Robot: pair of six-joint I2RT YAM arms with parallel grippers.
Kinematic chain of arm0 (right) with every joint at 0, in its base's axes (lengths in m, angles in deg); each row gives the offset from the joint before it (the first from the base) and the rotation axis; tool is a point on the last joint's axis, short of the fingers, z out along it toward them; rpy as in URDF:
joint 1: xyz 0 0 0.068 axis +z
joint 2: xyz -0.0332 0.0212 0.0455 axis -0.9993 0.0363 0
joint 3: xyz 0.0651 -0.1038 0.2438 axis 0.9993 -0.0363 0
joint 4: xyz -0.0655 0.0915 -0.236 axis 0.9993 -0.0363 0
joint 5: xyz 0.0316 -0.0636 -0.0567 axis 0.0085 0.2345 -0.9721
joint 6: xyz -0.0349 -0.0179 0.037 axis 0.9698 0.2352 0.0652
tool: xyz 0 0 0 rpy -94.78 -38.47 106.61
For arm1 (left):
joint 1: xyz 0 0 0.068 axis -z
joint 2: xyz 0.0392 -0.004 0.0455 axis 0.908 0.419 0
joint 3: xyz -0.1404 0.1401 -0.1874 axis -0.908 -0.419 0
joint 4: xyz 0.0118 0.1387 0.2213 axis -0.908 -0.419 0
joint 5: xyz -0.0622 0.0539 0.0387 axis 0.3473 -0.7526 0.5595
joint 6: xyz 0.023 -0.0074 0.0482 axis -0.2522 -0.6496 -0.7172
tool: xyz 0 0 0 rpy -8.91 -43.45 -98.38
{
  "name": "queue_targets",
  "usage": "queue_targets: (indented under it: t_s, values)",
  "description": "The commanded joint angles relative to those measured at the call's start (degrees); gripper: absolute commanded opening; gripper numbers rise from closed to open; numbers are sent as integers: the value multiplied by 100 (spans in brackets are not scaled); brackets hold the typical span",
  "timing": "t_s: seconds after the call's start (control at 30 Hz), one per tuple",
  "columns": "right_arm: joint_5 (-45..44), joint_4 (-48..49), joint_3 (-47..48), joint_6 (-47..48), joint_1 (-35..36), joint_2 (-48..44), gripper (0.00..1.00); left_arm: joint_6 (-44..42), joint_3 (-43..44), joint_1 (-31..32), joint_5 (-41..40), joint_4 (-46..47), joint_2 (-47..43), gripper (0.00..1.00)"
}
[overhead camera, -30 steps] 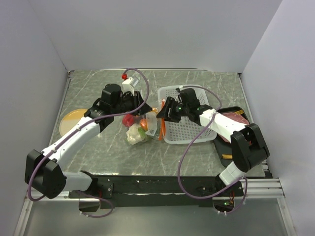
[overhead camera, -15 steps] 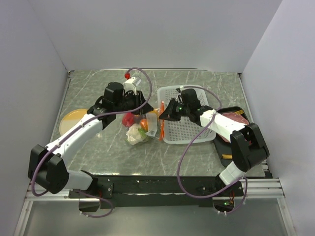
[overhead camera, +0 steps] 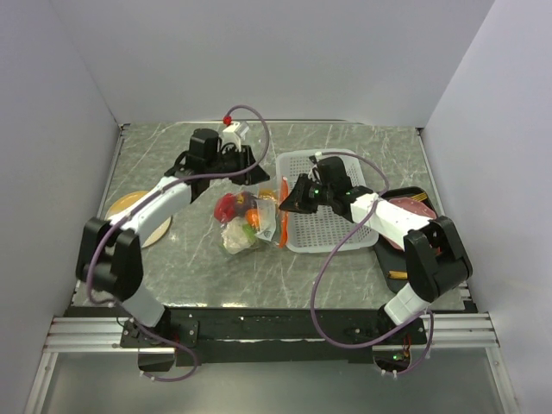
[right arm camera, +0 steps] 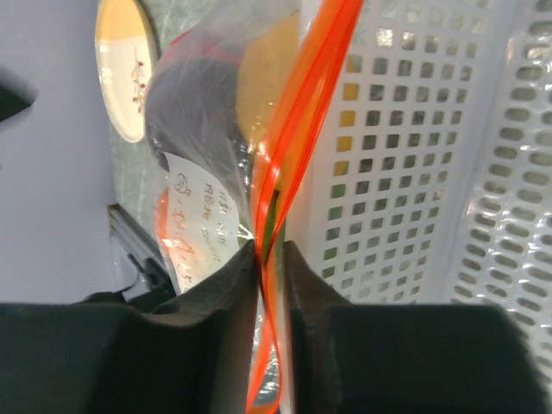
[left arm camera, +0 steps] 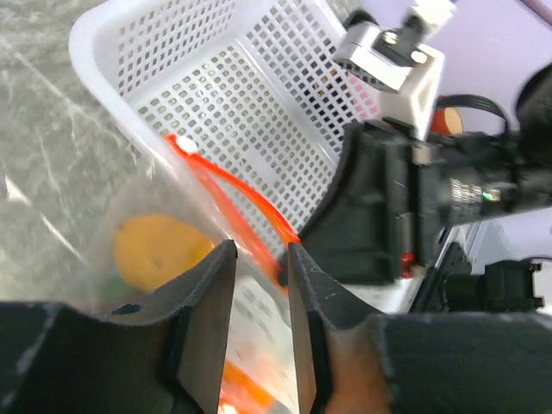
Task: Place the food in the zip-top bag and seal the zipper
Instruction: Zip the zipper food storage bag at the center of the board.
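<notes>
The clear zip-top bag [overhead camera: 246, 226] lies left of the basket with the food inside: a red pepper [overhead camera: 226, 207], white cauliflower [overhead camera: 234, 238], an orange [left arm camera: 159, 250] and a dark purple ball [right arm camera: 194, 108]. Its orange-red zipper [overhead camera: 283, 222] runs along the basket's wall. My right gripper [overhead camera: 288, 202] is slightly open around the zipper [right arm camera: 310, 78], which passes between its fingertips [right arm camera: 269, 246]. My left gripper [overhead camera: 253, 178] hovers at the bag's far end. Its jaws [left arm camera: 259, 250] stand a finger's width apart, with the bag's film and the zipper [left arm camera: 233, 185] showing just past them.
A white perforated basket [overhead camera: 336, 231] sits right of the bag. Farther right, a dark tray [overhead camera: 420, 191] holds a pink slab, and a yellow stick [overhead camera: 397, 274] lies near its front. A yellow plate [overhead camera: 129, 205] rests at the table's left, under the left arm.
The left arm swung back, carrying its gripper toward the bag's far end. The right gripper narrowed around the zipper.
</notes>
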Motion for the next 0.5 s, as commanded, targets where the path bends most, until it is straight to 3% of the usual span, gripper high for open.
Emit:
queue_targets:
  t_s: [0.0,0.13,0.4,0.47]
  values:
    - [-292,-249,135,185,-42,-302,39,-443,724,-107,933,226,602,38]
    - [-678,-521,187,352,-42,-583,51,-505,963,-283,1347,461,1138,47]
    - [-996,-987,407,555,-121,-988,52,-707,1718,-696,2269,94,2132,59]
    - [-1048,-1110,504,590,-164,-1041,52,-848,1867,-732,2769,24,2316,66]
